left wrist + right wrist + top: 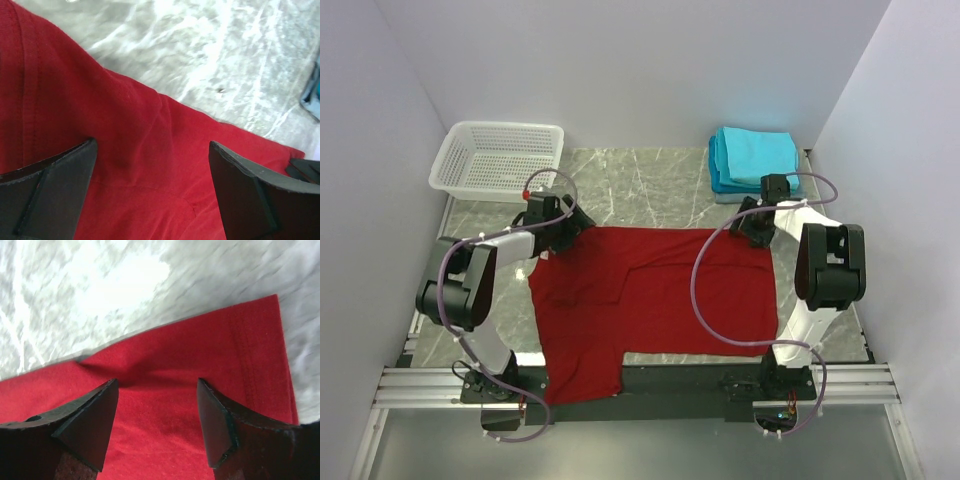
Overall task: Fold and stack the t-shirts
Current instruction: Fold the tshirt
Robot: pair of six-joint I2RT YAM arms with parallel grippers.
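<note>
A deep red t-shirt lies spread on the marble table, one sleeve hanging over the near edge. Folded turquoise t-shirts are stacked at the back right. My left gripper is open over the shirt's far left corner; in the left wrist view its fingers straddle red cloth. My right gripper is open over the far right corner; in the right wrist view the red cloth and its hemmed edge lie between the open jaws.
A white mesh basket stands at the back left. White walls enclose the table on three sides. A metal rail runs along the near edge by the arm bases.
</note>
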